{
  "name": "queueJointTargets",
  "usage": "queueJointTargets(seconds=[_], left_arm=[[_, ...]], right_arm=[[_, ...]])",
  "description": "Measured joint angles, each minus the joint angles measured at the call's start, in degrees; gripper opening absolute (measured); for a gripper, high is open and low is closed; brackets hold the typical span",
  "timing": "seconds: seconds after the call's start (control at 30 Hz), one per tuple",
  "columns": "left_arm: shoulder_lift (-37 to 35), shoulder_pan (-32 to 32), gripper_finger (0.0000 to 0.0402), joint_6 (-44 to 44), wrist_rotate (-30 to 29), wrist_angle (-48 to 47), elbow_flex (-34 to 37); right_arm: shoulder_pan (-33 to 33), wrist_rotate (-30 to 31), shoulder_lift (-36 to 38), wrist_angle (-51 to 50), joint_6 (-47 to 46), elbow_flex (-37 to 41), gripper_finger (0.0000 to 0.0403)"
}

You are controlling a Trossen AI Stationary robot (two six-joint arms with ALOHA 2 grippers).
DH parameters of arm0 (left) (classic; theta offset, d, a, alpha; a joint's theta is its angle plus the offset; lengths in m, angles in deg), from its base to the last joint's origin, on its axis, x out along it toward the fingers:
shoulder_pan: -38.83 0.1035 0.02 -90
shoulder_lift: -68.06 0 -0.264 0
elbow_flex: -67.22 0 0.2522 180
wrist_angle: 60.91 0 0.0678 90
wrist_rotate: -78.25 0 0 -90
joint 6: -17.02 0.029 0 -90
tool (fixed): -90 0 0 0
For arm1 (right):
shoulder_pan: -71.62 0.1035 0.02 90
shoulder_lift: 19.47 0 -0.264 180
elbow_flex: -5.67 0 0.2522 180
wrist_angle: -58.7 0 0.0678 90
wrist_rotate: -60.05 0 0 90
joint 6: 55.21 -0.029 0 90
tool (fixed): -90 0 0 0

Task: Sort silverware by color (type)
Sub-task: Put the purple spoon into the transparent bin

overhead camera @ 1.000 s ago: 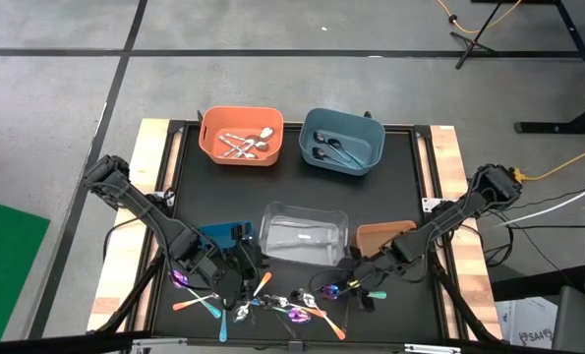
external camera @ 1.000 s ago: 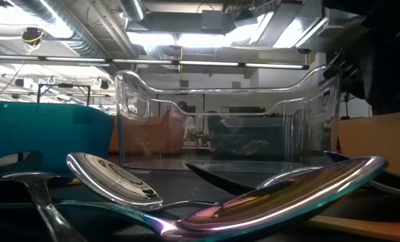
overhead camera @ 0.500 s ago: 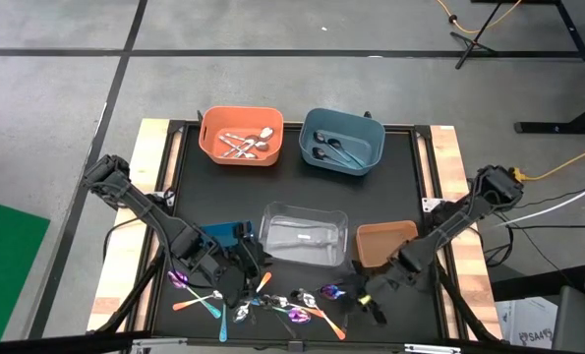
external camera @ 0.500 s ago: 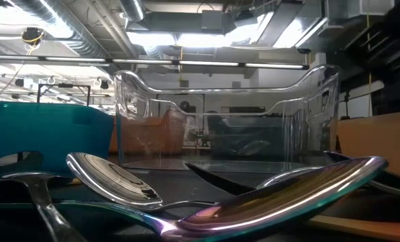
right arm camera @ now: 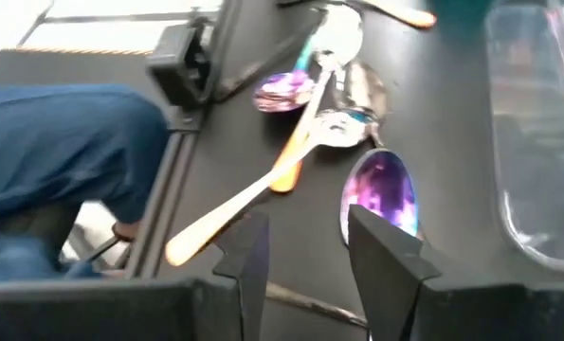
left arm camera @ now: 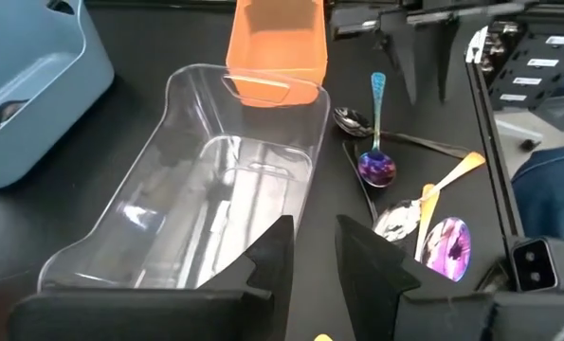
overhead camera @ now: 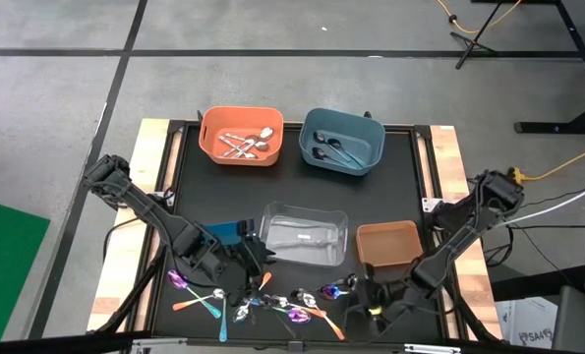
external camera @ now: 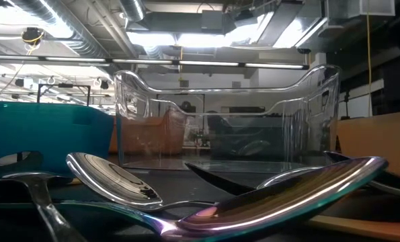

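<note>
Both grippers parted, empty; your right gripper (overhead camera: 374, 301) has swung off the brown bin (overhead camera: 387, 243) onto unsorted silverware (overhead camera: 292, 303); left gripper (overhead camera: 245, 264) idle.

Printed lettering on the box at the high view's bottom right, and white labels on the black device in the left wrist view.
</note>
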Motion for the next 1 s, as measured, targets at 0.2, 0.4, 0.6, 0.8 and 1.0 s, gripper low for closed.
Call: queueJointTargets(seconds=[0.2, 0.4, 0.6, 0.8, 1.0], left_arm=[[0.0, 0.2, 0.0075, -0.2, 0.0, 0.0, 0.0], [0.0, 0.2, 0.0075, -0.2, 0.0, 0.0, 0.0], [0.0, 0.2, 0.0075, -0.2, 0.0, 0.0, 0.0], [0.0, 0.2, 0.0075, -0.1, 0.0, -0.1, 0.0], [0.0, 0.2, 0.0075, -0.1, 0.0, -0.1, 0.0]], right_arm=[[0.0, -0.2, -4.0, -0.1, -5.0, 0.0, 0.0133], [-0.4, 0.7, -6.9, -1.5, -6.4, 0.0, 0.0133], [-0.4, 0.7, -8.4, -4.3, -6.6, -0.1, 0.0133], [-0.4, 0.8, -9.5, -5.8, -9.0, -0.1, 0.0133], [-0.9, 0.7, -9.5, -7.5, -10.9, -0.1, 0.0133]])
